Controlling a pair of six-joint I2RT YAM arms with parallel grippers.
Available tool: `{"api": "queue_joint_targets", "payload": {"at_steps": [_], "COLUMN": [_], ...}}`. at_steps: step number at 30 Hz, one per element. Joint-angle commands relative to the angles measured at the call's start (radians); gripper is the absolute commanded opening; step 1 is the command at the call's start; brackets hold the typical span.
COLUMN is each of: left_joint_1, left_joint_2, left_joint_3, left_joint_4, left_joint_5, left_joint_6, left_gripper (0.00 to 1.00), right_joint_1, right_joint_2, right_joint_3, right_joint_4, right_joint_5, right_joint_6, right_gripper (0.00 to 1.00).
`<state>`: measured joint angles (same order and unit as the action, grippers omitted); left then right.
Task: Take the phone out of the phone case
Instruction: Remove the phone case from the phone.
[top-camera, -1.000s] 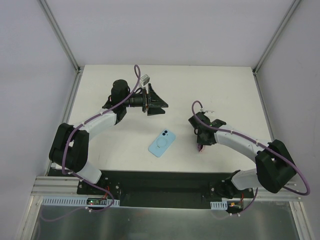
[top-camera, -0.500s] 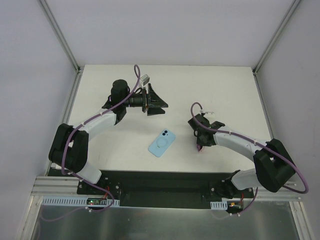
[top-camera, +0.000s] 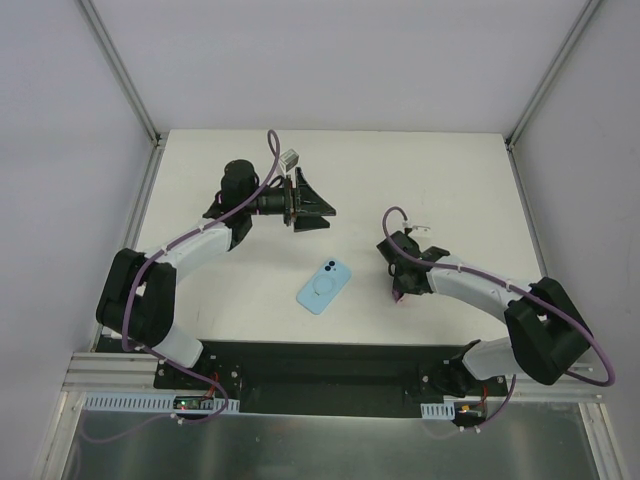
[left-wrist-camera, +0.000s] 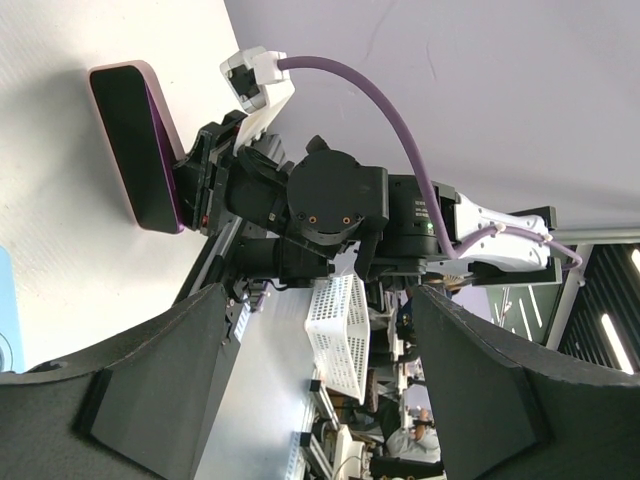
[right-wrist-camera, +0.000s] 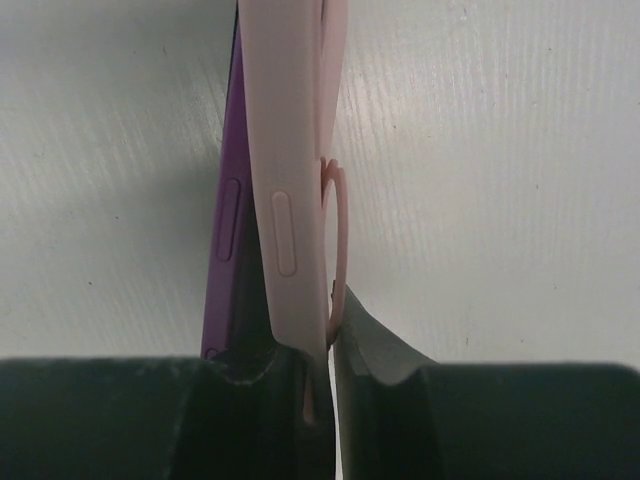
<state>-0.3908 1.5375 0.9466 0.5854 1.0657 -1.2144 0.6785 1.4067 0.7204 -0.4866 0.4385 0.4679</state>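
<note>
- Clamping hard: the right claw (top-camera: 400, 288) is closed on one end of the pink case (right-wrist-camera: 285, 150), with a finger on each flat side.
- The phone (right-wrist-camera: 228, 230) is purple and caught in that same grip, pressed against the front of the case.
- Look at the phone's long edge. The side with the buttons shows bare next to the pink rim, so that edge looks lifted out of the case. How much of the rest is seated, I can't tell.
- Case and phone are turned on edge and stick out from the claw, low over the white surface (top-camera: 450, 180), on the right half toward the near side. Whether they touch it, I can't tell.
- On the back of the case a pink ring (right-wrist-camera: 338, 240) lies folded close, and one finger (right-wrist-camera: 375, 350) presses in just beside it.
- Over to the left claw (top-camera: 315, 202): its jaws are spread wide with nothing between them. It hangs above the far middle of the surface and faces across at the right claw.
- From the left wrist view, the phone's dark screen is turned toward that open claw.
- A blue case (top-camera: 325, 286) lies flat between the two arms, back side up. It is near the right claw, not touching it, and well apart from the left claw.
</note>
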Motion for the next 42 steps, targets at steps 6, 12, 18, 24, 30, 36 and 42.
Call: {"api": "queue_joint_targets", "payload": {"at_steps": [6, 12, 18, 24, 30, 36, 42], "left_joint_1": [0.006, -0.011, -0.101, -0.189, -0.198, -0.217, -0.255], "left_joint_2": [-0.05, -0.043, 0.019, 0.108, 0.135, 0.145, 0.154], "left_joint_3": [-0.011, -0.04, -0.054, -0.039, 0.001, 0.041, 0.069], "left_joint_4": [0.03, 0.016, -0.044, -0.061, -0.217, -0.357, -0.493], "left_joint_5": [0.019, 0.01, -0.021, -0.044, -0.07, -0.116, -0.182], "left_joint_6": [0.03, 0.05, 0.105, 0.124, 0.252, 0.372, 0.531], "left_gripper": [0.74, 0.74, 0.74, 0.73, 0.73, 0.73, 0.71], "right_joint_1": [-0.025, -0.059, -0.066, -0.066, -0.066, -0.068, -0.06], "right_joint_2": [0.138, 0.176, 0.241, 0.252, 0.25, 0.285, 0.242], "right_joint_3": [-0.156, -0.214, -0.219, -0.23, -0.223, -0.193, -0.19], "right_joint_4": [0.253, 0.384, 0.453, 0.482, 0.482, 0.467, 0.428], "right_joint_5": [-0.158, -0.236, -0.28, -0.313, -0.378, -0.386, -0.394], "right_joint_6": [0.141, 0.146, 0.141, 0.127, 0.1, 0.094, 0.091], "right_gripper": [0.15, 0.14, 0.06, 0.02, 0.01, 0.09, 0.01]}}
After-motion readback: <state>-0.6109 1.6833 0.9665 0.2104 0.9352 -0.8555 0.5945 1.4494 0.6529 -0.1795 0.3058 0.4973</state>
